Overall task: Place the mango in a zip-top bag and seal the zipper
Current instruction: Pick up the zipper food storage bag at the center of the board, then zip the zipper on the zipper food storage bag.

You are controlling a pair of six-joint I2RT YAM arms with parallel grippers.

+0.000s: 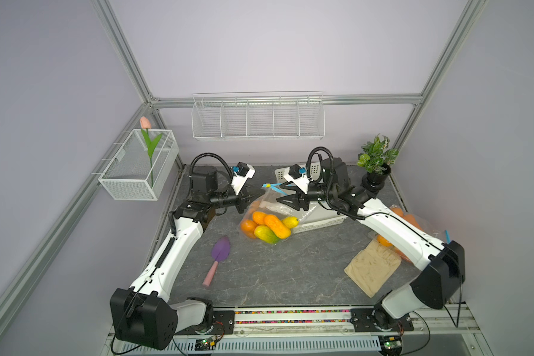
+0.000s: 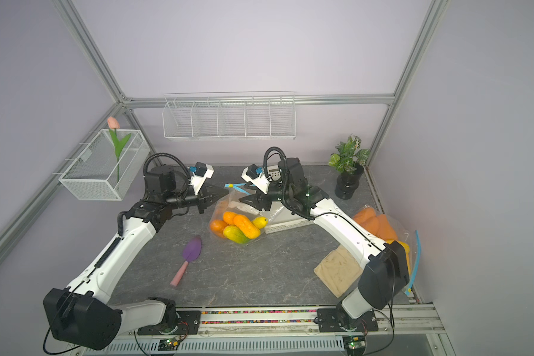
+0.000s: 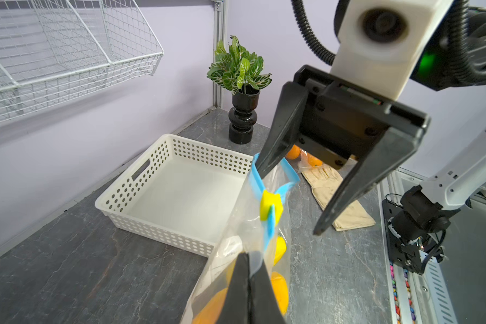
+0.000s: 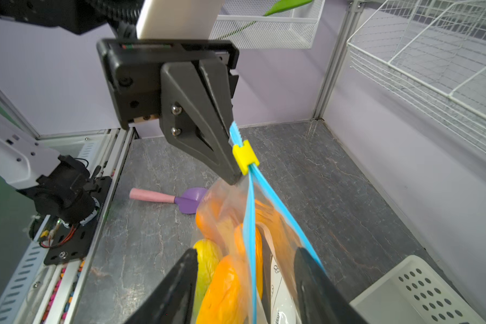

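The left arm (image 1: 173, 246) and the right arm (image 1: 395, 228) are reached forward with elbows bent, so that the tools are brought tip to tip. The left tool (image 1: 260, 193) is closed on the upper edge of the bag (image 1: 270, 202); the right tool (image 1: 280, 192) is held with its jaws spread apart.

Two bench-mounted robots: left arm (image 1: 170, 246) and right arm (image 1: 395, 228) wear glossy white shells over bulky black joint housings (image 1: 142, 320); ribbed black conduits (image 1: 204, 155) arch at each wrist; white camera blocks (image 1: 244, 174) top matte black wedge fingers (image 3: 281, 134); silver screws (image 4: 176, 109) stud the left gripper (image 4: 234, 179).
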